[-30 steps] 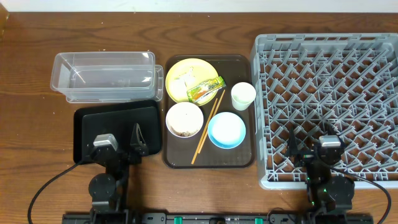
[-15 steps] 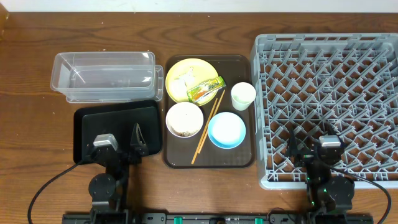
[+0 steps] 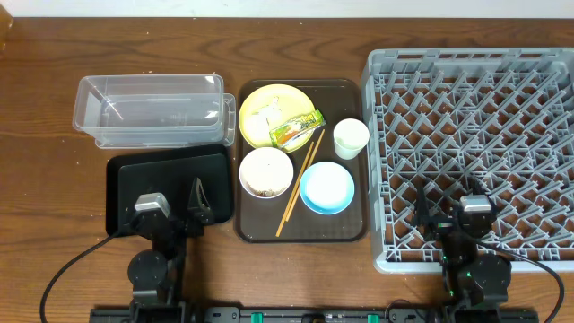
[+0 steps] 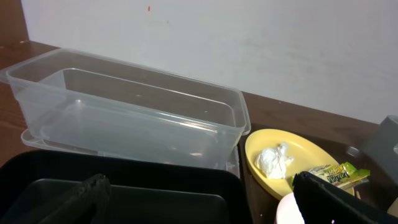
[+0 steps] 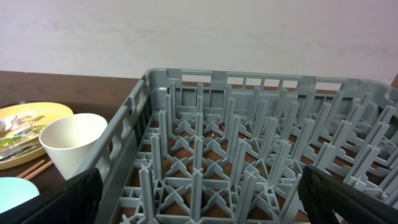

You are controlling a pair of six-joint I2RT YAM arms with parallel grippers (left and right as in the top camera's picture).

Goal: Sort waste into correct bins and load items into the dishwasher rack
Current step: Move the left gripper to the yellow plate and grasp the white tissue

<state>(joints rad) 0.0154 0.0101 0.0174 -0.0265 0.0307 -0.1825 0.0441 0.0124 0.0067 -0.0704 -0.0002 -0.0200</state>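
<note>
On the brown serving tray (image 3: pixel 345 229) lie a yellow plate (image 3: pixel 260 97) with a white tissue (image 3: pixel 265 115) and a green-and-orange wrapper (image 3: pixel 297 129), a white bowl (image 3: pixel 265 171) with scraps inside, a light blue bowl (image 3: pixel 326 187), a white cup (image 3: pixel 350 138) and chopsticks (image 3: pixel 300 181). The clear tub (image 3: pixel 148 109) and black tray (image 3: pixel 170 175) are at the left. The grey rack (image 3: pixel 475 135) is at the right. My left gripper (image 3: pixel 172 205) (image 4: pixel 205 208) is open over the black tray. My right gripper (image 3: pixel 448 215) (image 5: pixel 199 199) is open over the rack's near edge.
The left wrist view shows the tub (image 4: pixel 124 112), plate (image 4: pixel 311 152), tissue (image 4: pixel 274 160) and wrapper (image 4: pixel 333 175). The right wrist view shows rack pegs (image 5: pixel 249 149), the cup (image 5: pixel 71 146) and the plate's edge (image 5: pixel 25 115). Bare wooden table surrounds everything.
</note>
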